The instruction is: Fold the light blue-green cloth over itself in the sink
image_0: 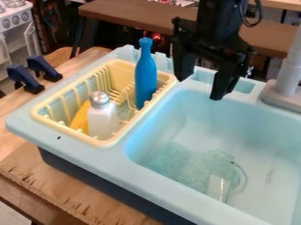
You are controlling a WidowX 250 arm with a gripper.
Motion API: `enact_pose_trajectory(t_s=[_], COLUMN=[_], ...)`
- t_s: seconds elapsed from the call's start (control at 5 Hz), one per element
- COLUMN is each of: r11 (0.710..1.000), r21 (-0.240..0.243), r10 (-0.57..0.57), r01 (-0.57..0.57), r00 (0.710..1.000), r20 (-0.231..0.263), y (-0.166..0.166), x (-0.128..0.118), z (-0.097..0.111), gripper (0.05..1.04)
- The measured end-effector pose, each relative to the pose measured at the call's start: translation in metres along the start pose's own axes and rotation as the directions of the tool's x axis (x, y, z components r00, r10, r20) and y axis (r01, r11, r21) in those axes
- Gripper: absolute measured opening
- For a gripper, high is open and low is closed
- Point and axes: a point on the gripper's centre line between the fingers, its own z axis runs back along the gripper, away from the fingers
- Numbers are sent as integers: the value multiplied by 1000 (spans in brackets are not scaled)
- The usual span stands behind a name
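The black gripper (201,88) hangs over the upper left edge of the light blue sink, its two fingers spread apart with nothing between them. Just left of it, a blue bottle (145,74) stands upright in the yellow dish rack (106,142). A white shaker with a silver top (102,115) stands near the rack's front end. Behind the shaker lies a yellow object (80,117), partly hidden by it. In the sink basin (258,127) lies a pale teal cloth-like item (191,160) with a small tag-like piece.
A grey faucet (288,74) rises at the sink's right. Two dark blue clamps (44,68) sit on the wooden table (70,189) at the left. A brown bench (129,15) runs behind the sink, and a white toy stove (15,17) stands at the upper left.
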Motion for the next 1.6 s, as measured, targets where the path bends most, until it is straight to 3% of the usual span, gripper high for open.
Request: enact_pose_trajectory(t_s=[0.2,0.4,0.8,1.2,1.4,1.6], r11=[1000,997,996,984,973,977], r21=[2,5,-32,-50,-36,-37], r10=[3,71,87,169,218,200], r01=[-3,-71,-87,-173,-227,-210], r00=[1000,997,996,983,962,962], r20=[-30,-8,17,-63,-166,-187], y=[-2,-21,-41,-36,-38,-41], x=[-3,-15,-24,-38,-47,-50], z=[-12,-30,-42,-61,-74,-83], gripper=[1001,1001,1001,1001,1001,1001])
